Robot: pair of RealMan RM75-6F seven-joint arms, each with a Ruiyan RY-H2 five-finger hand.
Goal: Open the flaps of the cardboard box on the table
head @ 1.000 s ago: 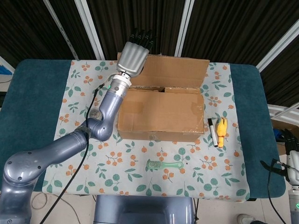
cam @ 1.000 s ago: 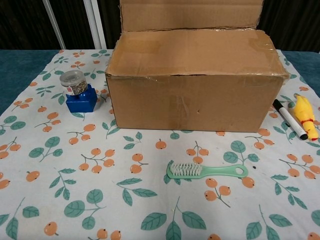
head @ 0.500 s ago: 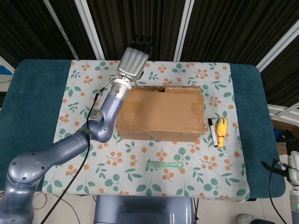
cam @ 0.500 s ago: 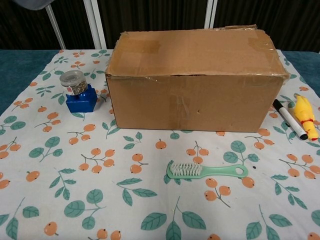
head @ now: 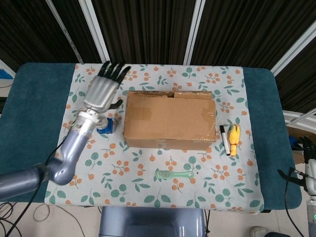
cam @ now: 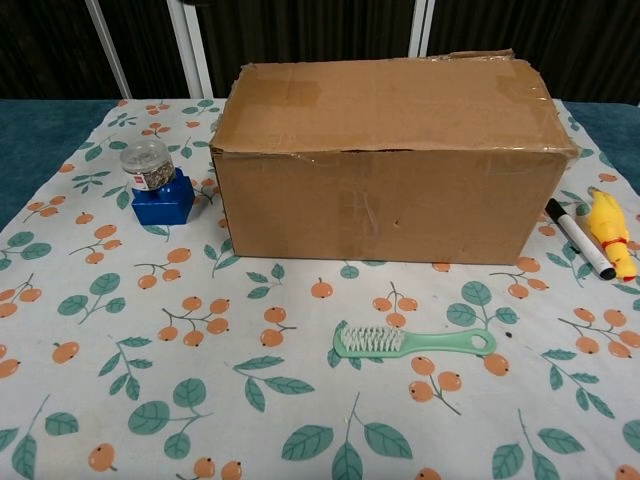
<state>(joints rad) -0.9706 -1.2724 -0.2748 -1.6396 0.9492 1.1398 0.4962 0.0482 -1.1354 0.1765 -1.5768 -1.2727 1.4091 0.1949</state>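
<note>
The brown cardboard box [head: 169, 120] lies in the middle of the floral cloth, and the rear flap is folded down behind it. The chest view shows its front wall and top [cam: 390, 170]. My left hand [head: 102, 91] hovers to the left of the box, fingers spread and holding nothing, clear of the cardboard. It does not show in the chest view. My right hand [head: 307, 152] shows only partly at the far right edge, low beside the table, too cut off to read its fingers.
A blue block topped by a small jar [cam: 160, 185] stands left of the box, just under my left hand [head: 105, 124]. A black marker [head: 224, 139] and a yellow toy [head: 234, 139] lie right of the box. A green brush [head: 174, 175] lies in front.
The rear flap, upright one second ago, has dropped down behind the box. My left hand has left the box's rear left corner and swung left and toward me.
</note>
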